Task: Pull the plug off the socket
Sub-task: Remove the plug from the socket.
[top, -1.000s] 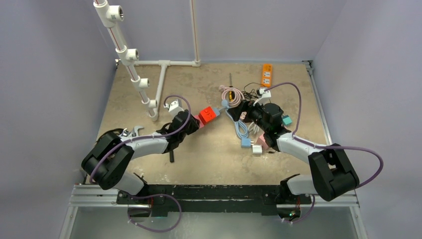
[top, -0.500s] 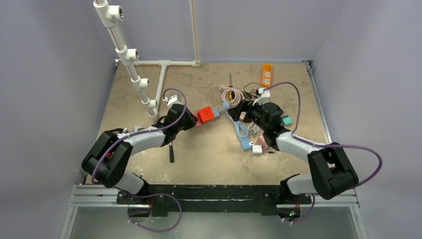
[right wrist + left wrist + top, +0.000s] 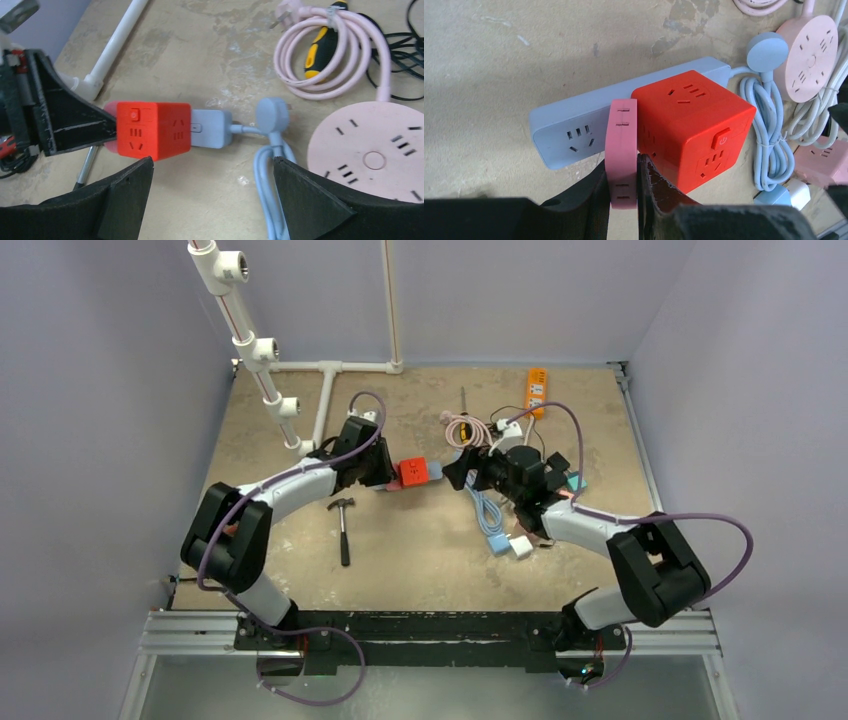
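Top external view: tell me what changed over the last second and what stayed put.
The left arm swung away from its base, uncovering the hammer, and the left tool closed on the pink plug beside the red cube socket. The right arm slid left, bringing the open right tool toward the blue power strip. The red cube socket and blue power strip turned clockwise; the orange strip stayed put.

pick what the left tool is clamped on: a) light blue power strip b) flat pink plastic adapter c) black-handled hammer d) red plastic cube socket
b: in the left wrist view the left tool pinches the flat pink plastic adapter, sitting on the light blue power strip beside the red plastic cube socket.
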`<state>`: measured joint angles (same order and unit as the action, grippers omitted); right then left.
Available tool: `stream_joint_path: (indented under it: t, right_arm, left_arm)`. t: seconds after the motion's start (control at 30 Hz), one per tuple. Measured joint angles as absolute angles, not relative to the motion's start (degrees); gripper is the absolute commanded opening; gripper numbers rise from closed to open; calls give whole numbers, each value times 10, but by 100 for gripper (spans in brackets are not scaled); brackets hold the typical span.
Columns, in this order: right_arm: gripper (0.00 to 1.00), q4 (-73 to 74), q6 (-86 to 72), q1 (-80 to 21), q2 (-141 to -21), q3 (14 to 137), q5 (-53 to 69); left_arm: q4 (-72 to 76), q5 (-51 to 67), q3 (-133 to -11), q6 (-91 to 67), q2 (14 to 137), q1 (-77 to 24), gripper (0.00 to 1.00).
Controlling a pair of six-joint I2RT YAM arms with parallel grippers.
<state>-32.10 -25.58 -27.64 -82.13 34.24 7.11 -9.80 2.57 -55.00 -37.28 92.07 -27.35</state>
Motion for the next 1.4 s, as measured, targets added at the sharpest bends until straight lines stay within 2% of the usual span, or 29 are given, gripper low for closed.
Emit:
stream_joint_path:
  t: [0.3, 0.7, 1.13, 1.4]
  right_arm:
    - [95, -309, -248, -377, -821, 378, 26]
    - [96, -202, -327, -457, -799, 415, -122]
    - [92, -103, -375, -510, -960, 569, -234]
    - [89, -52, -396, -521, -978, 602, -282]
  left_arm:
    - [-145, 113, -641, -300, 994, -253, 0]
    - [-133, 159, -642, -278, 1003, -237, 0]
    - [-129, 180, -641, -277, 1006, -229, 0]
    - [-125, 177, -641, -269, 1006, -225, 0]
